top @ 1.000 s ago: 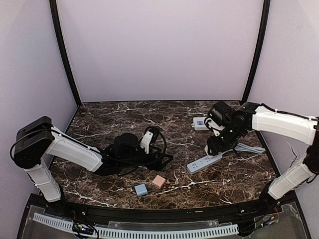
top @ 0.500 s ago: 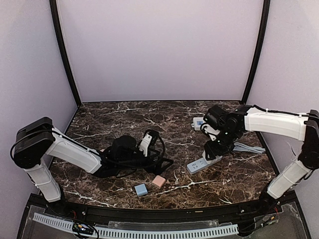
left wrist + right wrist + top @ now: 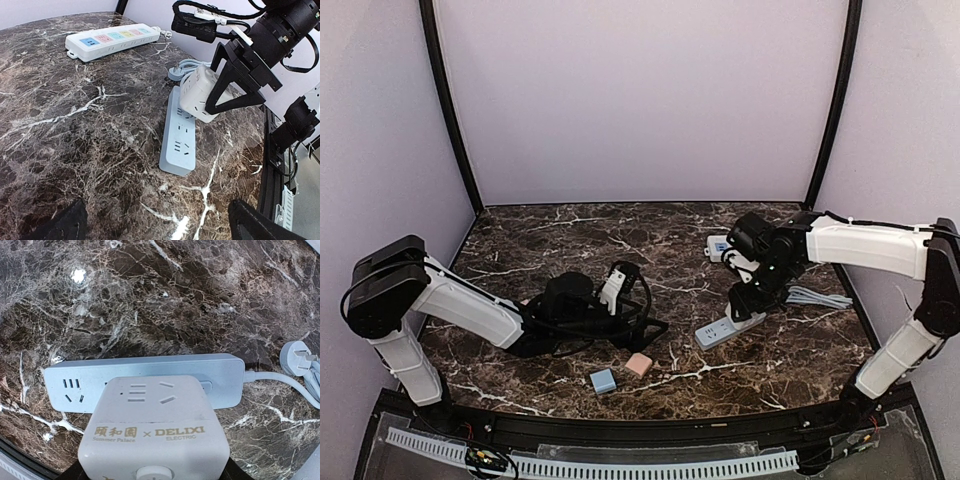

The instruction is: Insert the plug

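Observation:
The plug (image 3: 152,430) is a white cube adapter with gold lettering. My right gripper (image 3: 152,471) is shut on it, black fingers (image 3: 235,87) on either side. It hangs tilted over the middle of the pale blue power strip (image 3: 179,132), close against it; its prongs are hidden. The top view shows the right gripper (image 3: 750,303) over the strip (image 3: 725,329). My left gripper (image 3: 160,227) stands wide open low over the marble, left of the strip, with nothing between its fingers (image 3: 262,225).
A white power strip with coloured sockets (image 3: 722,247) lies behind the right gripper. The blue strip's cord and plug (image 3: 296,357) are coiled to its right (image 3: 820,297). A blue block (image 3: 603,381) and a pink block (image 3: 639,364) sit near the front edge.
My left gripper has opened wide. The right gripper has lowered the plug slightly over the middle of the blue strip, then stayed still.

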